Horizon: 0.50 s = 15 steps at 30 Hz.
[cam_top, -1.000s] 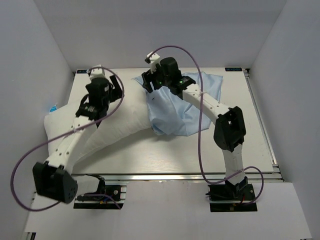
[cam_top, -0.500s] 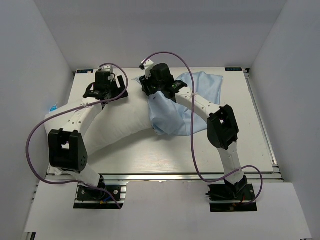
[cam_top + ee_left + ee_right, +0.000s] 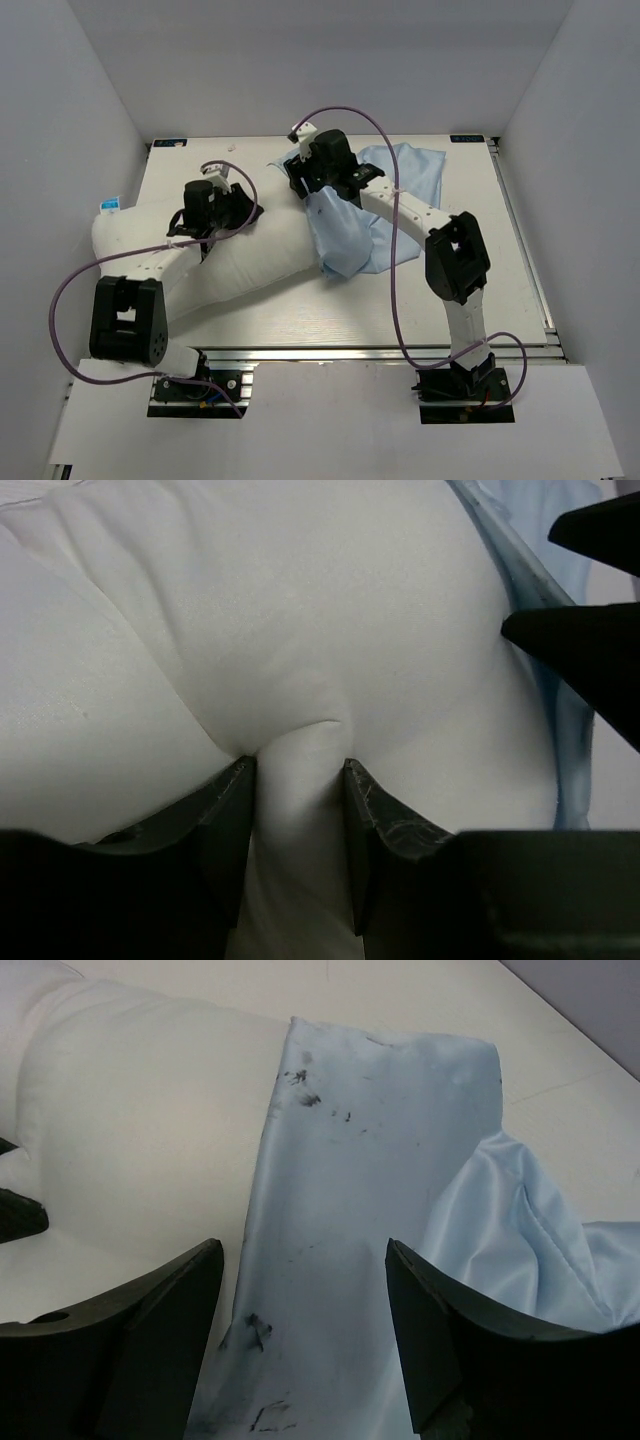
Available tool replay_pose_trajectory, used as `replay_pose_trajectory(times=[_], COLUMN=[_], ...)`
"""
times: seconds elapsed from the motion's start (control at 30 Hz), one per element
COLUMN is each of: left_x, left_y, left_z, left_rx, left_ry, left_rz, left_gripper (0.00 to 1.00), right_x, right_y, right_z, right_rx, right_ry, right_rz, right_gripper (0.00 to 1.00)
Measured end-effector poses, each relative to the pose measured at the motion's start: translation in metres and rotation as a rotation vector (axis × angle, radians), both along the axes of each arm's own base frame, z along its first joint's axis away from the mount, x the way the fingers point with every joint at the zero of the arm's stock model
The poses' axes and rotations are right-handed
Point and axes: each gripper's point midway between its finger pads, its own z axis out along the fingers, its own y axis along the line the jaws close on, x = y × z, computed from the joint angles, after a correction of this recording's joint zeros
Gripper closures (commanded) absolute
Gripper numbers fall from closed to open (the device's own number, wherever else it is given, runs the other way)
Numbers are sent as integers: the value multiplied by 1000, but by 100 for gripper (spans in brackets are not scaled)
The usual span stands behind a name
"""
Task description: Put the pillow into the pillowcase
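left gripper (image 3: 298, 768) pinching pillow (image 3: 300, 600) (one fold), right gripper (image 3: 305, 1250) spread over pillowcase (image 3: 370, 1140)

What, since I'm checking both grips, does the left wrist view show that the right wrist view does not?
Only the left wrist view: the left tool shut on a pinched fold of the pillow. Only the right wrist view: the right tool spread open over the pillowcase, dark smudges on that fabric, and bare table beyond. Both: the white pillow meeting the light blue pillowcase's edge.
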Motion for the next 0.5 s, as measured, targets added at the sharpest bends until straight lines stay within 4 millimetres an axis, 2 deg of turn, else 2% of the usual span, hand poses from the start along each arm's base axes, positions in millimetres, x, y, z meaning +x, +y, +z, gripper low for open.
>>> replay_pose_trajectory(times=[0.17,0.3,0.5], left_x=[-19,-31,-46], left_y=[-7,-11,-16], left_z=[6,6,6], left_rx=[-47,-75,-110], left_ry=[-47,-61,-80], left_rz=[-23,-36,-38], left_gripper=[52,52,51], right_x=[-11,-13,-17], right_y=[-10,-11,-10], right_z=[12,12,8], right_rx=[12,12,11], right_ry=[-2,4,23], right_rz=[10,19,38], right_gripper=[29,33,44])
